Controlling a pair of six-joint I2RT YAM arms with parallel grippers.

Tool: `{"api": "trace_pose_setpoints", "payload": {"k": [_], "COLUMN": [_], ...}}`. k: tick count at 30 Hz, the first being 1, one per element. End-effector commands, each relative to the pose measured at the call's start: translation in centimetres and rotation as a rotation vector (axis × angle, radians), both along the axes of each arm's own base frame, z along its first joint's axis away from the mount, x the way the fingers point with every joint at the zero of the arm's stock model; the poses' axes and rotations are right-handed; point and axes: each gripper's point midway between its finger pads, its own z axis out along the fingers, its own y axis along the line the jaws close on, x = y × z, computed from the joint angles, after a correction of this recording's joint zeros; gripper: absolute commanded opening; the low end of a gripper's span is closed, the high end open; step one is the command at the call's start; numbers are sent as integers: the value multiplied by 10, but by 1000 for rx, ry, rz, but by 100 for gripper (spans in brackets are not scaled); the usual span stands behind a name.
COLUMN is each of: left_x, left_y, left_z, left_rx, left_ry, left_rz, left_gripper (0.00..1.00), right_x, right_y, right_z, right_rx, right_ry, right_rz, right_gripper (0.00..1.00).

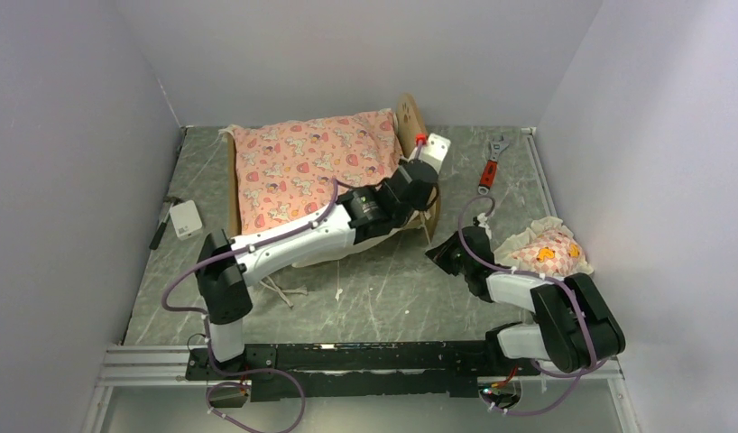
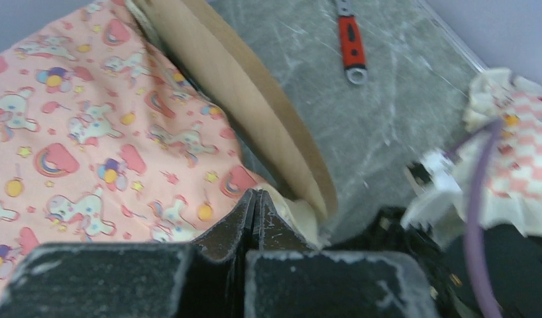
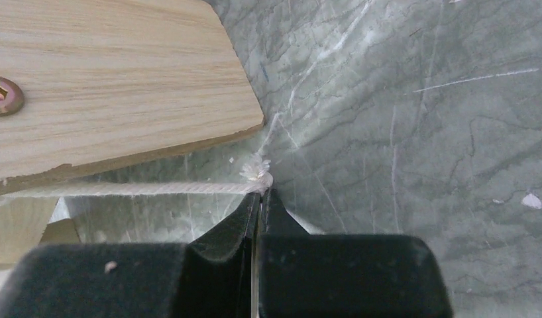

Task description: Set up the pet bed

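Where pale walls close in on three sides, a grey-green marbled surface (image 1: 383, 289) carries everything. At far left lie a small white box (image 1: 186, 218) and a dark tool (image 1: 159, 227) too small to identify. Next, the pet bed (image 1: 408, 115) stands toward the back wall, left of centre, its base hidden under a pink printed mattress (image 1: 293, 167). The left arm stretches high and diagonally across the bed's near side, covering that edge. The left gripper (image 2: 255, 199) has its jaws pressed together at the mattress's ruffled corner beside the headboard; whether cloth is caught is unclear. A red-handled wrench (image 1: 488, 171) lies right of the headboard. The right arm is folded back on itself, with the right gripper (image 3: 260, 197) low over the surface. Its jaws are together at the frayed end of a white cord (image 3: 122, 189); whether they pinch it I cannot tell. Farthest right, a frilled pillow (image 1: 548, 251) lies partly behind that arm.
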Motion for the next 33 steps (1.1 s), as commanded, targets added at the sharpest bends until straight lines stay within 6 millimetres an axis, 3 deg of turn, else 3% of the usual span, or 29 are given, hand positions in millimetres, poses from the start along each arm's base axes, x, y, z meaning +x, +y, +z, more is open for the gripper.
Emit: {"api": "trace_pose_setpoints", "payload": {"k": [1, 5, 11, 16, 18, 21, 23, 29, 33], "left_x": [-57, -103, -157, -185, -197, -201, -196, -175, -160], "left_y": [-22, -32, -32, -31, -34, -23, -6, 70, 133], "left_z": [39, -1, -84, -148, -163, -162, -146, -88, -73], "left_rx": [-105, -80, -89, -136, -156, -145, -146, -116, -36], "left_ry": [-40, 48, 259, 463, 529, 555, 526, 418, 410], "left_rz": [-182, -285, -339, -319, -344, -319, -267, -66, 130], "left_gripper": [0, 0, 0, 0, 1, 32, 51, 82, 90], "right_x": [2, 11, 10, -3, -8, -17, -21, -27, -23], "right_y": [-9, -8, -16, -29, -36, -41, -41, -30, -19], "right_z": [-1, 6, 11, 23, 33, 53, 73, 133, 160], "right_rx": [-82, -106, -145, -191, -213, -246, -257, -323, -409], "right_ry": [34, 14, 13, -9, -28, -59, -110, -299, -375], "right_rz": [1, 17, 6, -17, -25, -6, 25, 146, 234], "right_gripper": [0, 0, 8, 17, 25, 36, 45, 56, 57]}}
